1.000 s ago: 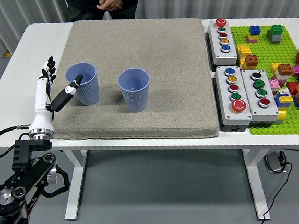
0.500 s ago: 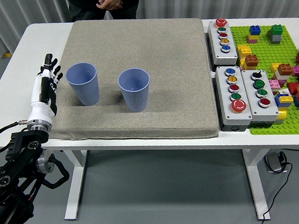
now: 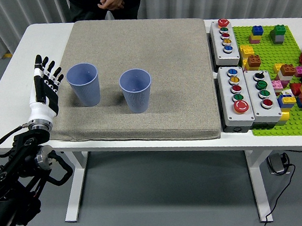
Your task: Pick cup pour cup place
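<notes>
Left hand [image 3: 45, 89], white with black fingers, upright at 9 o'clock edge of grey fabric mat [image 3: 153, 76]; fingers [image 3: 39, 63] spread, holding nothing. Two blue ribbed plastic cups upright on mat: left cup [image 3: 83, 84] just beside hand, apart; right cup [image 3: 136, 90] at its 3 o'clock. White tabletop [image 3: 11, 88] beneath.
</notes>
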